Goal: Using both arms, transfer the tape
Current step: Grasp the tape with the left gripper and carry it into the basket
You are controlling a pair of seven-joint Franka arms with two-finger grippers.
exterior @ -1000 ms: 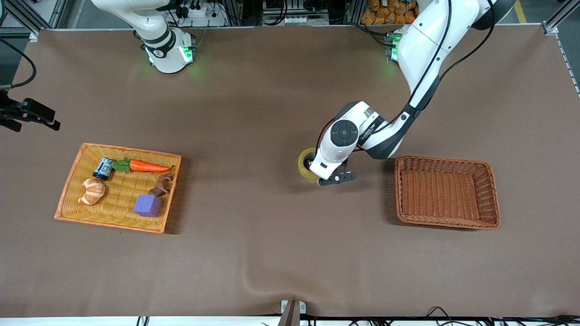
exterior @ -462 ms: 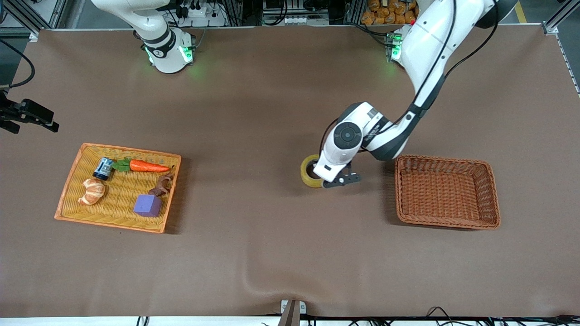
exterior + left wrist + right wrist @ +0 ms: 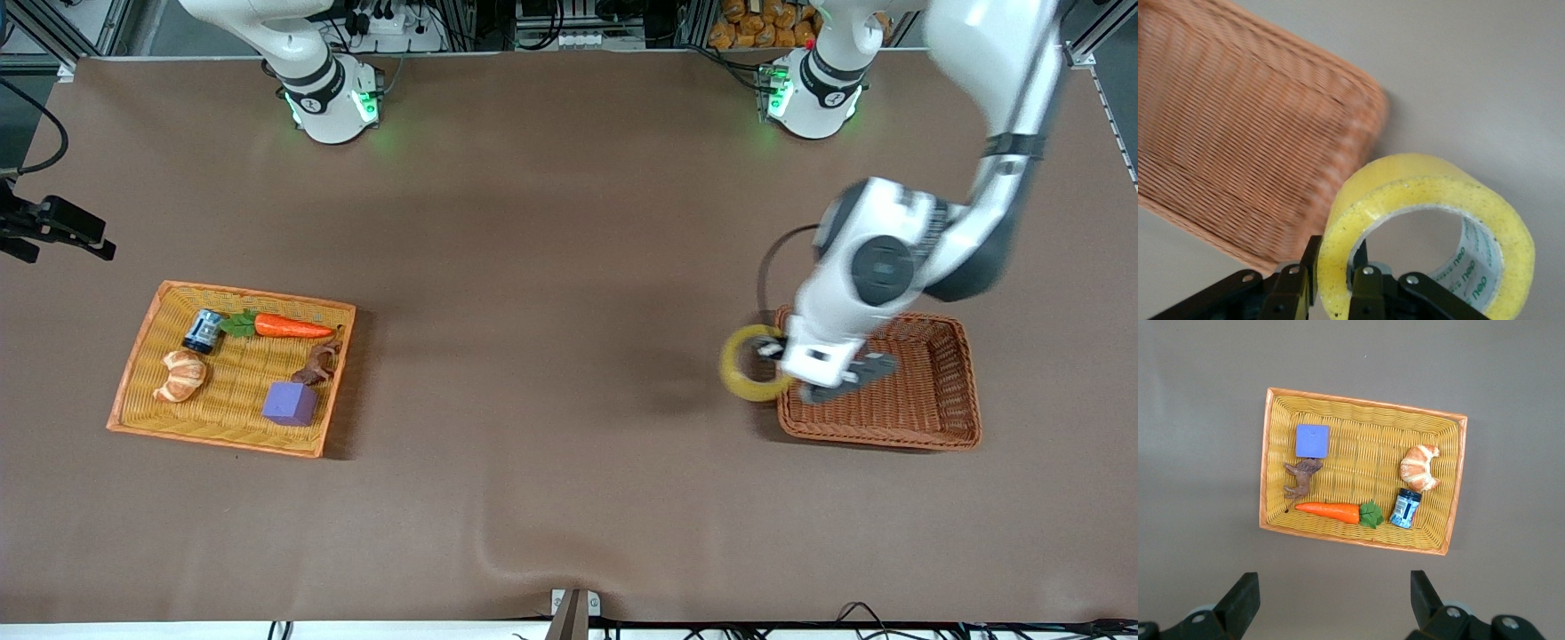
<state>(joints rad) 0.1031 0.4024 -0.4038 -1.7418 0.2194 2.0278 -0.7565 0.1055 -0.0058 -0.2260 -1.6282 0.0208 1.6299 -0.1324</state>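
My left gripper (image 3: 772,364) is shut on the tape (image 3: 742,378), a yellowish ring with a pale core. It holds the tape in the air over the brown wicker basket's (image 3: 967,373) rim at the end toward the right arm. In the left wrist view the fingers (image 3: 1298,287) pinch the tape's (image 3: 1418,193) wall, one outside and one inside the ring, with the brown basket (image 3: 1238,133) below. My right gripper (image 3: 1331,607) is open and empty, high above the table beside the yellow basket (image 3: 1268,467).
The yellow basket (image 3: 133,356) toward the right arm's end holds a purple cube (image 3: 289,404), a carrot (image 3: 289,326), a croissant (image 3: 182,375), a small blue jar (image 3: 204,330) and a brown figure (image 3: 318,363). Nothing shows inside the brown basket.
My left arm has lifted the tape off the middle of the table and swung it to the brown basket's edge. The right arm has barely moved.
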